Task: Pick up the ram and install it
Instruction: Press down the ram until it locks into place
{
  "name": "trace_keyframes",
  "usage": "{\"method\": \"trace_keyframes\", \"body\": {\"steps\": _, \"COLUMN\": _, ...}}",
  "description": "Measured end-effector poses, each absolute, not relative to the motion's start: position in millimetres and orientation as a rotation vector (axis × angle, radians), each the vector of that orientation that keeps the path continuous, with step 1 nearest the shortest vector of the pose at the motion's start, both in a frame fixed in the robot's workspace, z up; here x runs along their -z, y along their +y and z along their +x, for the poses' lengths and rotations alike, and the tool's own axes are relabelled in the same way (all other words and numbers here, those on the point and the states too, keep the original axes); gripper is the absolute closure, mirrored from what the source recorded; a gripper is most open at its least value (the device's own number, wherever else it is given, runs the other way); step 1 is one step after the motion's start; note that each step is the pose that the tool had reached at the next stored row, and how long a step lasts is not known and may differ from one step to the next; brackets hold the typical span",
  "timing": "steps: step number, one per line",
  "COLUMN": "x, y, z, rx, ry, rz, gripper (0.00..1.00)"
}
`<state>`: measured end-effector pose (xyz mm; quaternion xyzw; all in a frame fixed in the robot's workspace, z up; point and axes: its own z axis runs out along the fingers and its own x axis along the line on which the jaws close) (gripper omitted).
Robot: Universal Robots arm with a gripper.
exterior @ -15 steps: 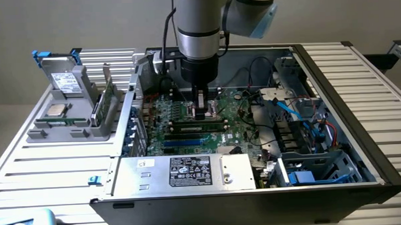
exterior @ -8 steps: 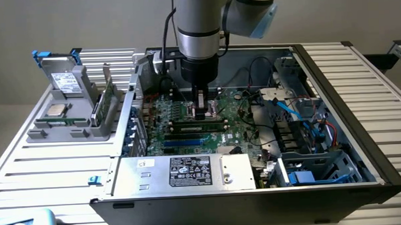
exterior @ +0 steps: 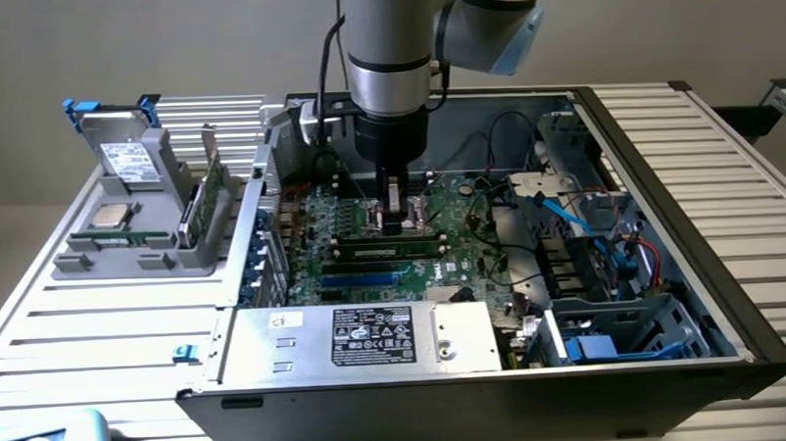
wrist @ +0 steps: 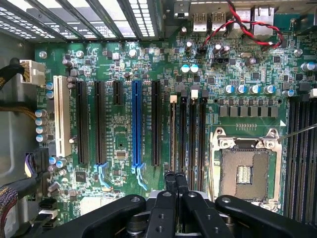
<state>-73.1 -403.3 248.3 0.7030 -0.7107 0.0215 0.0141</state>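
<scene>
The arm reaches straight down into the open computer case (exterior: 658,299), and the gripper (exterior: 395,220) sits low over the motherboard (exterior: 367,241), just above the memory slots (exterior: 391,248).

In the wrist view the gripper (wrist: 174,179) has its two fingers (wrist: 170,181) pressed close together, with the thin edge of the ram (wrist: 173,144) running away from them. The ram stands on edge in the first of the slots (wrist: 192,139), its long axis parallel to them and to the blue slot (wrist: 136,126) alongside. The fingers are closed on nothing, just above it.

The open CPU socket (wrist: 246,168) lies just beside the slots.

In the exterior view a grey rack (exterior: 138,229) stands outside the case on that view's left, holding a drive (exterior: 132,163), a silver chip (exterior: 111,215) and another green stick (exterior: 207,202) set upright on edge.
</scene>
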Motion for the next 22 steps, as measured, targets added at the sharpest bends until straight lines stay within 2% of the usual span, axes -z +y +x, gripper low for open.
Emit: {"method": "trace_keyframes", "body": {"steps": 22, "x": -248.3, "y": -403.3, "z": -73.1, "rx": -0.058, "ry": -2.547, "rz": 1.778, "gripper": 0.89}}
